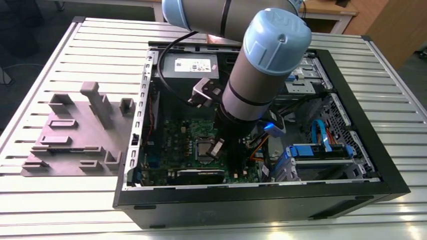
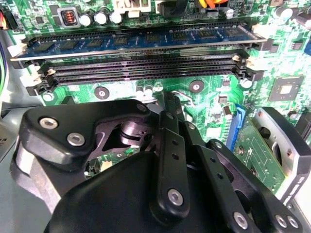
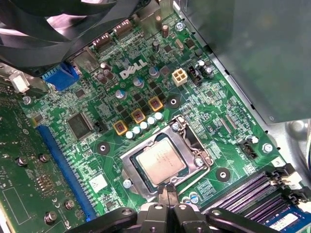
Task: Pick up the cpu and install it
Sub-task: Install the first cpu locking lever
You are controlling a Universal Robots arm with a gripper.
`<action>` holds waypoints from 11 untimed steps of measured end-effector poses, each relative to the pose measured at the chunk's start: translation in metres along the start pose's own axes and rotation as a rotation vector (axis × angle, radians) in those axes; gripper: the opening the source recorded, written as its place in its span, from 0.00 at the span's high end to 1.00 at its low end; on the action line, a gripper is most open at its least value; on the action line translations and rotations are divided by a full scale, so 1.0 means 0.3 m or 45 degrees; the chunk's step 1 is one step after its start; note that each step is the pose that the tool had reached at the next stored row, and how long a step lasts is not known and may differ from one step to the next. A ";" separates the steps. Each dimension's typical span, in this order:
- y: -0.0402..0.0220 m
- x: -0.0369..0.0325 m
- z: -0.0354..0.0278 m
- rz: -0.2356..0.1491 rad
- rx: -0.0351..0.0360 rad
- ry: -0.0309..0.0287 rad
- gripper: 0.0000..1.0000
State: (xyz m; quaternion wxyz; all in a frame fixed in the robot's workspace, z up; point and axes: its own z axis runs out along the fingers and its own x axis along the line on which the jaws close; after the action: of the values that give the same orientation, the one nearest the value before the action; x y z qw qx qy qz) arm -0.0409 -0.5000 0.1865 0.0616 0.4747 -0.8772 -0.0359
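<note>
Hovering close to the seated cpu (image 3: 160, 164), we keep the pincer (image 3: 166, 200), its tips pressed together, over the socket's edge.

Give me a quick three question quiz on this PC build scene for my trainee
1. True or false: the cpu lies in the socket frame on the motherboard.
2. Which memory slot holds a blue module? A) the one farthest from the gripper B) the nearest
3. Fill in: the computer case stands on a slatted ___.

Key: 1 true; 2 A; 3 table.
</note>
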 end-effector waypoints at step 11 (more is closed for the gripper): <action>-0.002 -0.002 0.001 -0.001 -0.0021 -0.0033 0.90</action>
State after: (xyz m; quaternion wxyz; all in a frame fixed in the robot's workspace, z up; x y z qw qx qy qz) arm -0.0401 -0.5000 0.1859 0.0608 0.4750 -0.8771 -0.0373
